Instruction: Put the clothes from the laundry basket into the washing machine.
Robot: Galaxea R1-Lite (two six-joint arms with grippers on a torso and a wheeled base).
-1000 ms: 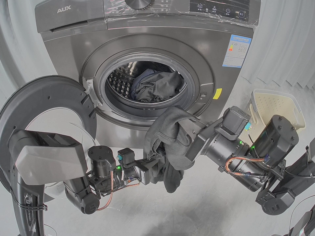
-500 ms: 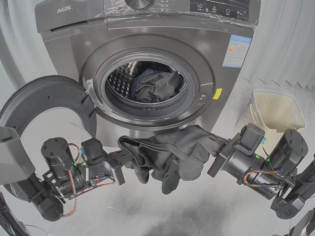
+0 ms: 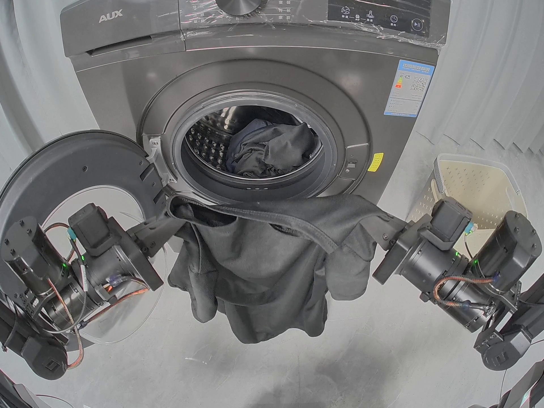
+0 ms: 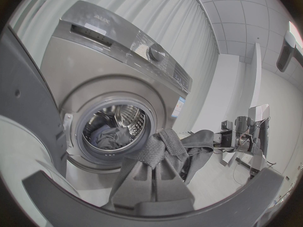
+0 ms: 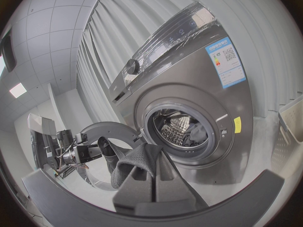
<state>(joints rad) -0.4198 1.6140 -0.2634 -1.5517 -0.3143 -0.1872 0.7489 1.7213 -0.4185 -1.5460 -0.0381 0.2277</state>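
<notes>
Since it likely needs spreading before going into the washing machine (image 3: 113, 92), left gripper (image 3: 169, 217) and right gripper (image 3: 392, 232) each clamp one end of the garment (image 3: 266, 262).

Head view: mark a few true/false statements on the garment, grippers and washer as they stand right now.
1. The left gripper and right gripper each clamp the dark garment, which is spread between them. True.
2. The washer door is closed. False: it stands swung open on the robot's left.
3. The drum is empty. False: dark clothes lie inside.
4. The dark garment hangs outside the drum, in front of and below its opening. True.
5. The laundry basket stands on the robot's left. False: it stands on the robot's right.
</notes>
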